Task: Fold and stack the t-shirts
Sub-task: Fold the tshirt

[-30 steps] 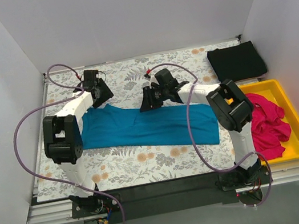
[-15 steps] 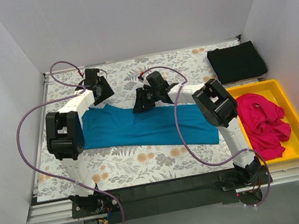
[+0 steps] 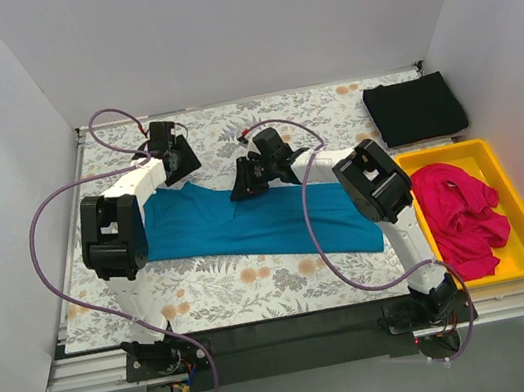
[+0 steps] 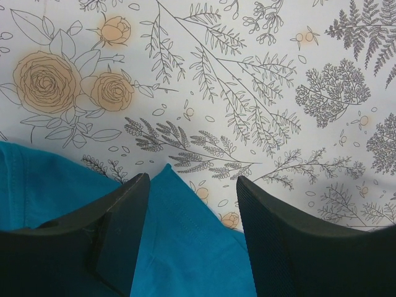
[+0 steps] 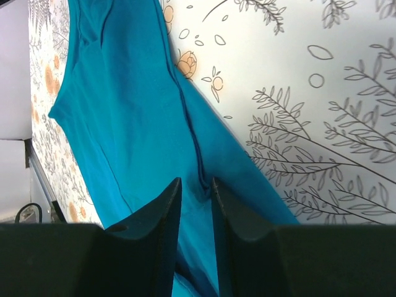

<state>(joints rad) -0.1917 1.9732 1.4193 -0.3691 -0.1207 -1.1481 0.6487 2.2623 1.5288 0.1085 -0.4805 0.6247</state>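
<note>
The teal-blue t-shirt (image 3: 266, 221) lies spread across the middle of the table. My left gripper (image 3: 178, 160) is open at its far left corner. In the left wrist view the jaws (image 4: 193, 179) straddle a pointed corner of the teal shirt (image 4: 185, 247). My right gripper (image 3: 244, 181) is at the shirt's far edge. In the right wrist view its jaws (image 5: 195, 182) are nearly closed on a raised fold of the teal shirt (image 5: 124, 111). The black t-shirt (image 3: 415, 108) lies folded at the back right. The magenta-pink t-shirt (image 3: 458, 212) is bunched in the tray.
The yellow plastic tray (image 3: 522, 201) sits at the right edge of the floral table cover (image 3: 258, 288). White walls enclose the table on the left, back and right. Purple cables loop off both arms.
My right gripper has moved left along the teal shirt's far edge. The left arm's elbow shifted a little; its gripper stayed at the shirt's far left corner.
</note>
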